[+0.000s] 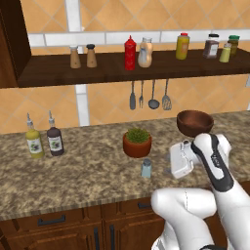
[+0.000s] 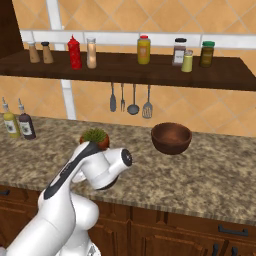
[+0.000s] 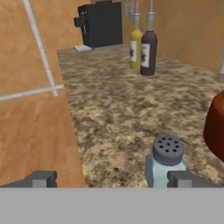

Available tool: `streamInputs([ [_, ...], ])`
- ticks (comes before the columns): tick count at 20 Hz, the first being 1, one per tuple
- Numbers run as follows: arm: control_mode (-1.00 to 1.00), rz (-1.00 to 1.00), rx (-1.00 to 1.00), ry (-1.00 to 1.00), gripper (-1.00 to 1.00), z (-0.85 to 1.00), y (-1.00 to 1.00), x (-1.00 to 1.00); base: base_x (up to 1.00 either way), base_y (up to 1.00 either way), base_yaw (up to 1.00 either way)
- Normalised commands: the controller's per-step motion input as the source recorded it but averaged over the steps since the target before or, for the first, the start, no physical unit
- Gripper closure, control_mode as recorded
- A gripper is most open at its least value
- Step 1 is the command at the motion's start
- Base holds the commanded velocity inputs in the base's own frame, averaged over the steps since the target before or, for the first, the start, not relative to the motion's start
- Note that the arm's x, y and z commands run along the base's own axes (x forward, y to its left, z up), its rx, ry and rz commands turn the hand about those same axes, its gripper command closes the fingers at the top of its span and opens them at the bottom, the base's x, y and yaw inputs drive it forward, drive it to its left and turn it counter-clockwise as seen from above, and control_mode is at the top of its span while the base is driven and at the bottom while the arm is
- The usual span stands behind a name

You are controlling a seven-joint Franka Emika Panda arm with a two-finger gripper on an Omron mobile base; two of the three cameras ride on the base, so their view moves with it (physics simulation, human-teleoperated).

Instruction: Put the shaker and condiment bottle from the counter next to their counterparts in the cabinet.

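Gripper (image 3: 111, 178) standing wide, empty, closing in on shaker (image 3: 165, 162); shaker sitting toward right fingertip (image 3: 186, 178). Needing rightward centring before squeezing, avoiding plant pot (image 3: 215, 127).

Shaker (image 1: 146, 168) stood on counter (image 1: 88, 171), just in front of plant pot (image 1: 137, 142). Bowl (image 1: 195, 122) to pot's right, two bottles (image 1: 44, 139) well left. Condiment bottle (image 1: 145, 52) on cabinet (image 1: 112, 71) shelf, beside squeeze bottle (image 1: 130, 53); utensils (image 1: 149, 96) hung below.
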Motion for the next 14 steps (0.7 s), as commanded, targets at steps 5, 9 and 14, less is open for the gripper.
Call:
streamInputs([
  [5, -1.0, -0.05, 0.0, -0.02, -1.0, -0.3, 0.25, 0.0, 0.0, 0.0, 0.0],
  [9, -1.0, -0.06, 0.0, -0.02, -1.0, -0.41, 0.24, 0.0, 0.0, 0.0, 0.0],
  [14, -1.0, -0.08, 0.0, -0.06, -1.0, -0.43, 0.27, 0.0, 0.0, 0.0, 0.0],
])
